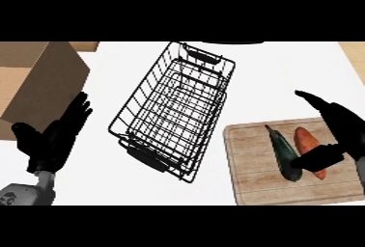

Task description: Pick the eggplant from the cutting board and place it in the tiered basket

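A dark green-black eggplant lies lengthwise on the wooden cutting board at the right, with an orange carrot beside it on its right. My right hand hovers over the board's right side, fingers relaxed; its thumb reaches down to the eggplant's near end and covers part of the carrot. Nothing is held in it. The black wire tiered basket stands in the middle of the white counter, tilted diagonally. My left hand rests open at the far left, fingers up.
A brown cardboard box stands at the upper left, just behind the left hand. White counter stretches between the basket and the left arm. A narrow gap separates the basket from the cutting board.
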{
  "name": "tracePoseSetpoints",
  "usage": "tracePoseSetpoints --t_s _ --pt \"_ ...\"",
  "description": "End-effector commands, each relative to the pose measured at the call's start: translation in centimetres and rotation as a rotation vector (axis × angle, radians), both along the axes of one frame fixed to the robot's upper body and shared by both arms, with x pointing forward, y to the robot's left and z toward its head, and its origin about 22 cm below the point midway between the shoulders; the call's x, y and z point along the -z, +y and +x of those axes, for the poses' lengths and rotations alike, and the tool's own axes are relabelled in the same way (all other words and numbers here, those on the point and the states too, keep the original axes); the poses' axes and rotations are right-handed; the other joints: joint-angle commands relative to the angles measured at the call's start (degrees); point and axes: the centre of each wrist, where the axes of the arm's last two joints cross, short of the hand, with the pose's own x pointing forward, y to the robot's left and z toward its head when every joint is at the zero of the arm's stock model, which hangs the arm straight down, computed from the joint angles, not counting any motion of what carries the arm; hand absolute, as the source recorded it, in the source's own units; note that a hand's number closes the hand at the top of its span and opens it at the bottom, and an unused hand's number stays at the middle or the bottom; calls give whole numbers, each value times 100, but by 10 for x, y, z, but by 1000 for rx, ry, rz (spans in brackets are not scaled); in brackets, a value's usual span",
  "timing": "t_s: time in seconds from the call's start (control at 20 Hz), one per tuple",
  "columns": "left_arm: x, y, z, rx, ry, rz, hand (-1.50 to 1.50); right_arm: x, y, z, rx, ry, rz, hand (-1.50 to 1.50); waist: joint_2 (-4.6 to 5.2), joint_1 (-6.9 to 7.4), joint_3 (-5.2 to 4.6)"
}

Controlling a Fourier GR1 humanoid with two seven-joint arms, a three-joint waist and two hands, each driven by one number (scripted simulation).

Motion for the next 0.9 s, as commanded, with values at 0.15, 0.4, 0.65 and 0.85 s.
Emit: tracePoseSetpoints --t_s 0.15,0.4,0.65,0.85 --pt "-1 0 -6 2 -9 3 0 -47 28 15 -118 314 -144 -150 11 35 19" --pt "-13 10 -12 13 3 4 0 -38 57 23 -38 326 -134 -150 8 -9 29" --pt "1 -1 -7 -11 -8 -15 0 1 75 20 -3 358 -179 -150 14 -46 30" --pt "3 -3 0 -14 -5 -9 0 35 62 14 29 389 -197 -150 18 -93 32"
